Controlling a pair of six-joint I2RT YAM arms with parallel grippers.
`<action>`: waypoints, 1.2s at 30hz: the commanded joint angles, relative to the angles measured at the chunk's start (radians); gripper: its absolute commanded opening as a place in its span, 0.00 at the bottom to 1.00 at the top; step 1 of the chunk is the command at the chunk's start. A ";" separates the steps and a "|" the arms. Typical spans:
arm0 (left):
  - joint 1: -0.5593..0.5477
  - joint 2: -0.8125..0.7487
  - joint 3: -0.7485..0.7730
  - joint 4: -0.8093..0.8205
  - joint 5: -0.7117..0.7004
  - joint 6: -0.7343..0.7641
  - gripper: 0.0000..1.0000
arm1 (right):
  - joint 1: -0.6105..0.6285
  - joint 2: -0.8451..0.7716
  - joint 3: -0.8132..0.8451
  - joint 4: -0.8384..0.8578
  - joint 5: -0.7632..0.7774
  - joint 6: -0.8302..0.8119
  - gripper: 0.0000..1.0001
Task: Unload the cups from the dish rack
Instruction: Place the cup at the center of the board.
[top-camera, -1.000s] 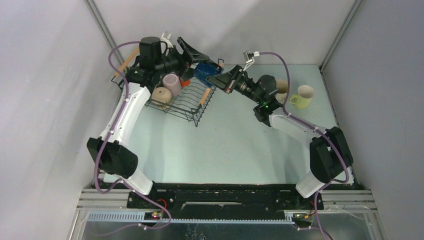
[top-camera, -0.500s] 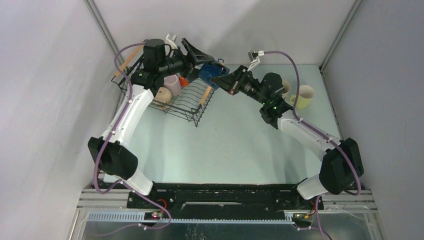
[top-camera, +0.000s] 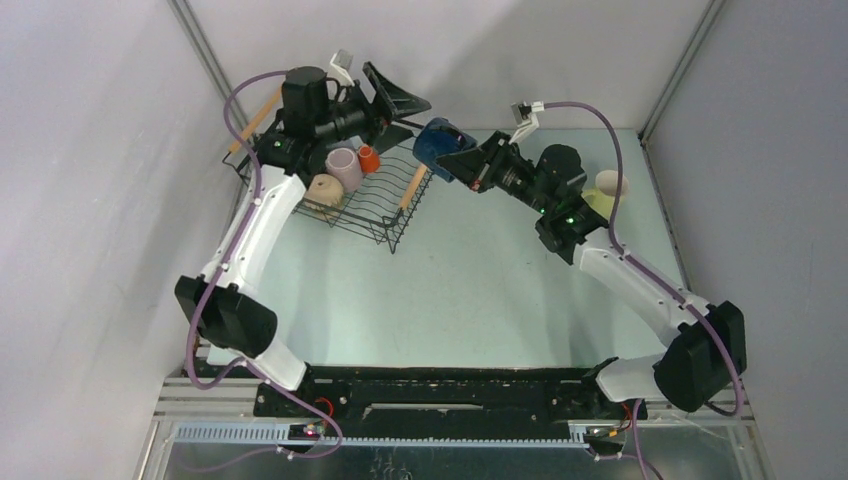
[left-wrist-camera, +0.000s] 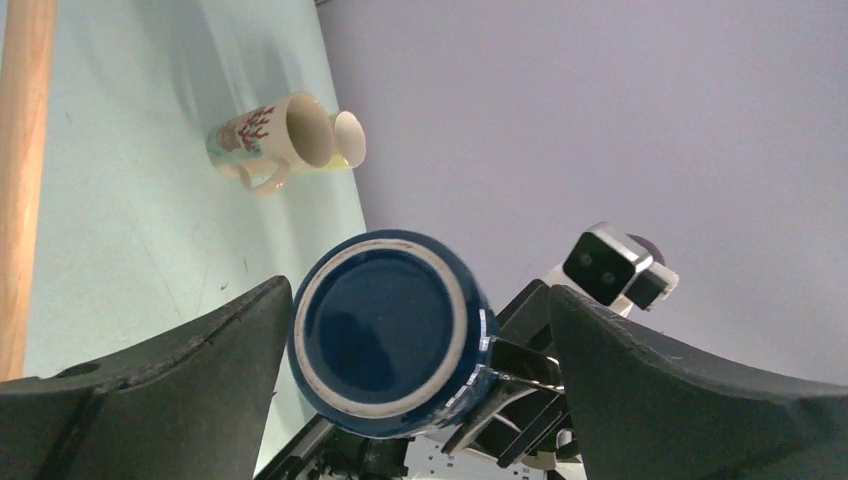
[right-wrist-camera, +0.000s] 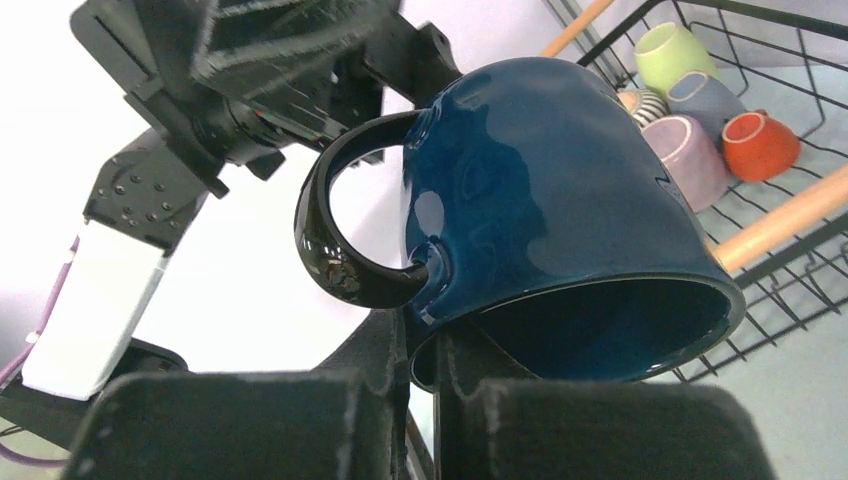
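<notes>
The right gripper (right-wrist-camera: 425, 365) pinches the rim of the navy cup (right-wrist-camera: 560, 200), its arm reaching up and left, holding the cup in the air just right of the dish rack (top-camera: 380, 222); the left gripper (top-camera: 415, 117) stands spread wide over the rack's far corner (facing the cup's base); only the left wrist view shows a patterned cream cup (left-wrist-camera: 265, 140) beyond; only the right wrist view shows the pale green cup (right-wrist-camera: 668, 52) in the rack.

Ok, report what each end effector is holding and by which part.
The right end effector is shut on the navy cup, pinching its rim beside the handle. The left end effector is open, holding nothing.
</notes>
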 joint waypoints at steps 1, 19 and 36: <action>0.007 0.014 0.108 -0.006 0.004 0.044 1.00 | -0.021 -0.102 0.020 -0.036 0.035 -0.069 0.00; -0.040 -0.186 0.037 -0.327 -0.227 0.457 1.00 | -0.164 -0.011 0.179 -0.762 0.173 -0.249 0.00; -0.099 -0.450 -0.225 -0.401 -0.330 0.584 1.00 | -0.142 0.587 0.760 -1.169 0.387 -0.401 0.00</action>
